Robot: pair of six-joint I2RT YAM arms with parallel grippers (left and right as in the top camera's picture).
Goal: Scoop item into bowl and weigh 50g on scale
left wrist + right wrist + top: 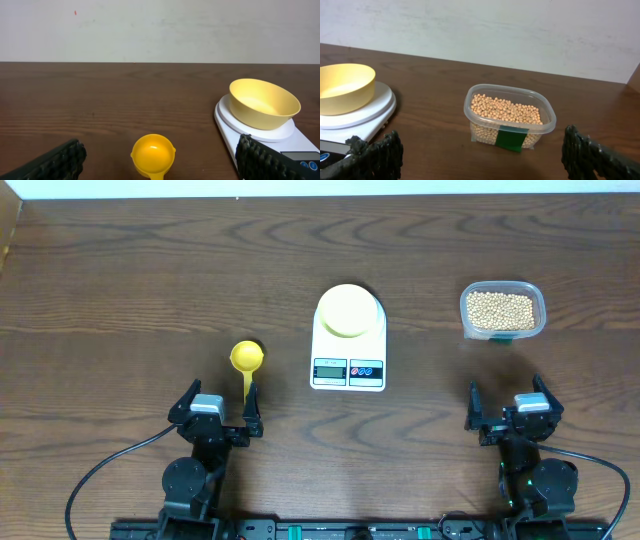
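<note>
A pale-yellow bowl (348, 310) (263, 103) (342, 87) sits empty on the platform of the white scale (348, 365) (260, 137) (355, 122) at the table's middle. The tan beans (500, 309) (506, 110) fill a clear plastic container at the right. A yellow scoop (246, 360) (153, 156) lies left of the scale, its handle toward my left gripper (218, 408) (160, 162), which stands open just short of it with nothing held. My right gripper (510, 406) (482, 155) is open too, empty, some way short of the bean container.
The clear container (502, 311) (510, 116) carries a green label on its near side. Cables trail from both grippers toward the table's front edge. A pale wall stands behind the table.
</note>
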